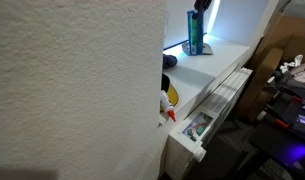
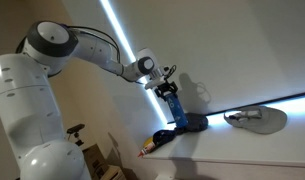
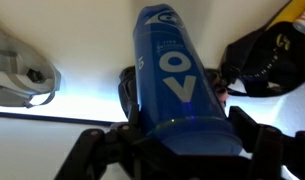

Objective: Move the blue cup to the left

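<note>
The blue cup (image 3: 172,70) is a tall, slim cylinder with white lettering. It fills the middle of the wrist view, between my gripper's two dark fingers (image 3: 177,135), which press on its sides. In both exterior views the gripper (image 2: 169,90) (image 1: 202,6) holds the cup (image 2: 176,108) (image 1: 195,38) by its upper end. The cup stands upright, with its base at the white table surface (image 1: 222,62) or just above it; I cannot tell which.
A rounded dark cap lies right by the cup's base. A grey cap lies to one side. A black and yellow item (image 3: 262,55) is on the other. A big white wall panel (image 1: 72,90) blocks much of an exterior view.
</note>
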Robot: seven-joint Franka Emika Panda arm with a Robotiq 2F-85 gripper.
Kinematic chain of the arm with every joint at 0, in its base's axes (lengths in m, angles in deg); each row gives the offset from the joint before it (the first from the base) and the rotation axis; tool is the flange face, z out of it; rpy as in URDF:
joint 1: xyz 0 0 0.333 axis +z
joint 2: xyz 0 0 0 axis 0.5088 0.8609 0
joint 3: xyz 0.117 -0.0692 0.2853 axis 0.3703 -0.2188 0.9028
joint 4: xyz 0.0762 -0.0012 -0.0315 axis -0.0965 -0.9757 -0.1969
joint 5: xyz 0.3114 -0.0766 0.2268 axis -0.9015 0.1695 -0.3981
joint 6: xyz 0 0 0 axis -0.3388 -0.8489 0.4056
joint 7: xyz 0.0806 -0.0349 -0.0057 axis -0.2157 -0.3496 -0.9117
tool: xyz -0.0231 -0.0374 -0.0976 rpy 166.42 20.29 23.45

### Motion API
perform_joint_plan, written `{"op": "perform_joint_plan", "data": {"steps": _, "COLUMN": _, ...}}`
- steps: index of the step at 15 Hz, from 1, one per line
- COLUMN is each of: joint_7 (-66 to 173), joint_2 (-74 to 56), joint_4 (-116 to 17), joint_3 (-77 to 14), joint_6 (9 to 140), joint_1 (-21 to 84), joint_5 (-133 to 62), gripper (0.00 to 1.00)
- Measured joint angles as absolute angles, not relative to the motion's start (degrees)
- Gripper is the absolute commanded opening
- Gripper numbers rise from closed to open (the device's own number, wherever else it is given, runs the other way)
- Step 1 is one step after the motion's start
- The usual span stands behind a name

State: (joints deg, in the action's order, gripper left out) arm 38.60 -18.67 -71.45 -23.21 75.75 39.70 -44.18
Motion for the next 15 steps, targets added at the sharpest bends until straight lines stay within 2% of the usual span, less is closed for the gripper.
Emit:
{"op": "perform_joint_plan", "data": {"steps": 4, "joint_7": 40.4, "joint_2": -10.5, "joint_4": -71.5, "joint_3": -22.2, "joint_6": 84.4, "joint_1": 39.7, "joint_5": -38.9, "gripper": 0.63}}
{"op": "perform_joint_plan", "data": {"steps": 8, "joint_7": 40.2, "joint_2": -7.8, "joint_4": -71.5, "joint_3": -20.3, "joint_6": 92.9, "joint_1": 39.3, "joint_5": -42.1, "gripper": 0.63}}
{"op": "perform_joint_plan", "data": {"steps": 15, "joint_7": 37.4, "joint_2": -6.9, "joint_4": -71.5, "joint_3": -15.2, "joint_6": 97.3, "joint_1": 36.5, "joint_5": -51.4, "gripper": 0.63}}
